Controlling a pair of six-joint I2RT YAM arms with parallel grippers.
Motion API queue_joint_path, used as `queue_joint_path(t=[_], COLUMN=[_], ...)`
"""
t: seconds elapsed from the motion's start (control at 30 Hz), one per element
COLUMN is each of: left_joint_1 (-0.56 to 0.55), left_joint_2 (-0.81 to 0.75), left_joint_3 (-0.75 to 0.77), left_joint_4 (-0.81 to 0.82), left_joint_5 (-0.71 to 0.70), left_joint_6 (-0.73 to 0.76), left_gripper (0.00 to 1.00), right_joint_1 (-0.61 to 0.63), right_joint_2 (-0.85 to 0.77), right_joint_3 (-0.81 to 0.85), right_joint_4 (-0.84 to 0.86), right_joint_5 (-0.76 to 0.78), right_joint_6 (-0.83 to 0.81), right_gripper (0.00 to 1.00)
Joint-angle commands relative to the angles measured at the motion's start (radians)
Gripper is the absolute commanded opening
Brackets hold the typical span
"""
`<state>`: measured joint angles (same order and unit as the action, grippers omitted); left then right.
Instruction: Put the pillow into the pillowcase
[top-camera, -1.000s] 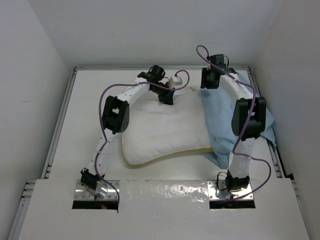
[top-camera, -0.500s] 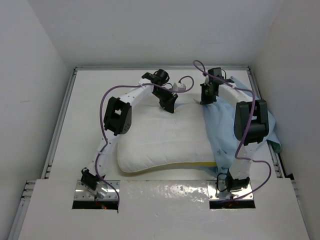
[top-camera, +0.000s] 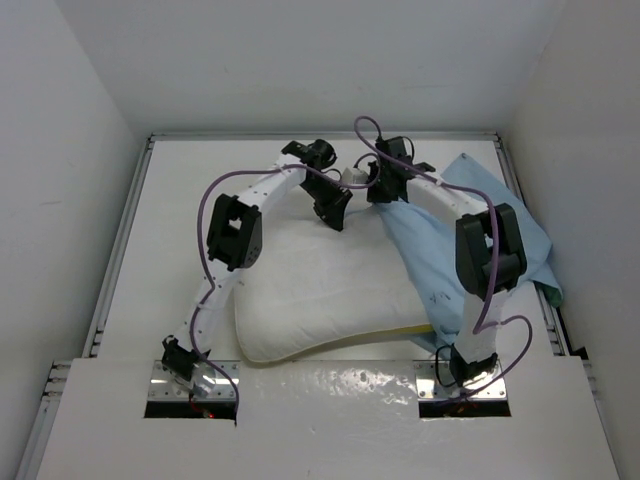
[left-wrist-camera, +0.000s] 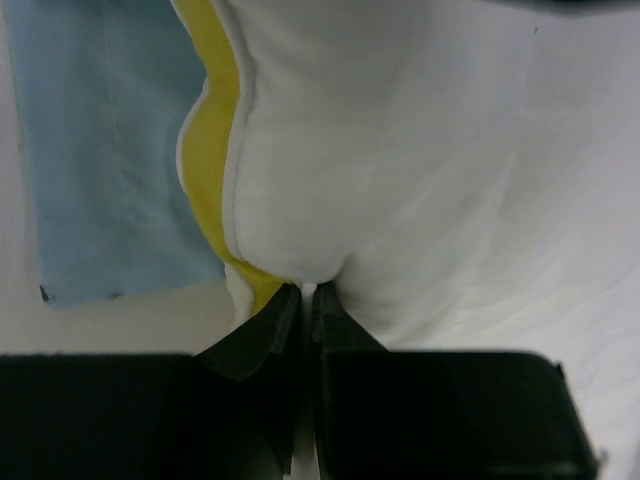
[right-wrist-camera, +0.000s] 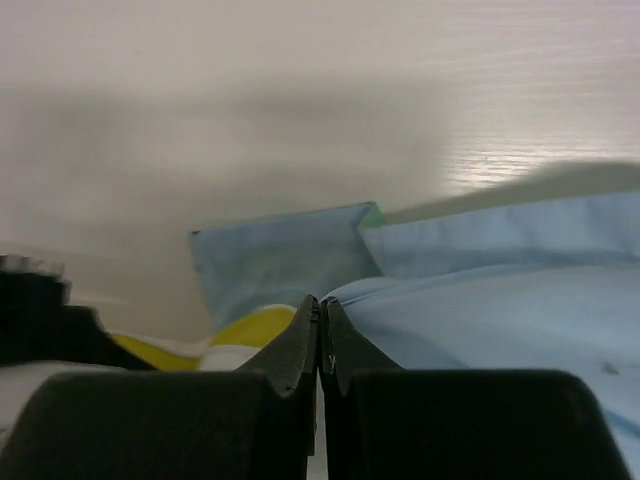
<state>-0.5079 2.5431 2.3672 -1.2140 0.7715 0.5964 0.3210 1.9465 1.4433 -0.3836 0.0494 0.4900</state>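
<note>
White table (top-camera: 180, 200): our left gripper (left-wrist-camera: 305, 290) pinches the pillow (left-wrist-camera: 420, 150) at its fingertips, our right gripper (right-wrist-camera: 320, 303) the pillowcase (right-wrist-camera: 480, 310) hem. Next we likely spread that opening.

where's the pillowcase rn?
Top view: the pillowcase lies on the right side of the table, draped over the right end of the pillow under the right arm, its far corner pinched in the right gripper.

The right gripper (top-camera: 377, 193), jaws newly pinched on the pillowcase (top-camera: 445, 240), is swinging leftward, dragging the blue cloth along (its edge is now lapping the far corner of the pillow (top-camera: 320, 290)).
</note>
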Motion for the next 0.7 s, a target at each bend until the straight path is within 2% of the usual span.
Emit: queue_joint_path(t=[0.0, 0.1, 0.17, 0.3, 0.43, 0.53, 0.67], left_joint_1=[-0.011, 0.02, 0.058, 0.135, 0.187, 0.203, 0.249], left_joint_2=[-0.096, -0.11, -0.127, -0.207, -0.25, -0.254, -0.28], left_joint_3=[0.05, 0.056, 0.038, -0.144, -0.243, -0.243, -0.348], left_joint_4=[0.007, 0.04, 0.125, 0.432, 0.637, 0.708, 0.858], left_joint_5=[0.097, 0.109, 0.11, 0.068, 0.026, -0.017, -0.041], left_joint_6=[0.008, -0.021, -0.107, -0.367, -0.524, -0.567, -0.697], left_gripper=[0.0, 0.0, 0.0, 0.0, 0.0, 0.0, 0.0], right_joint_1=[0.052, 0.062, 0.072, 0.104, 0.144, 0.21, 0.227], right_joint_2=[-0.072, -0.092, -0.1, -0.129, -0.178, -0.156, -0.077], right_joint_3=[-0.035, -0.075, -0.081, -0.127, -0.23, -0.184, -0.075], right_joint_4=[0.202, 0.281, 0.305, 0.353, 0.486, 0.465, 0.463], right_joint_5=[-0.051, -0.016, -0.016, -0.045, -0.108, -0.089, -0.163], right_joint_6=[0.174, 0.231, 0.254, 0.324, 0.423, 0.391, 0.412], right_gripper=[0.0, 0.0, 0.0, 0.0, 0.0, 0.0, 0.0])
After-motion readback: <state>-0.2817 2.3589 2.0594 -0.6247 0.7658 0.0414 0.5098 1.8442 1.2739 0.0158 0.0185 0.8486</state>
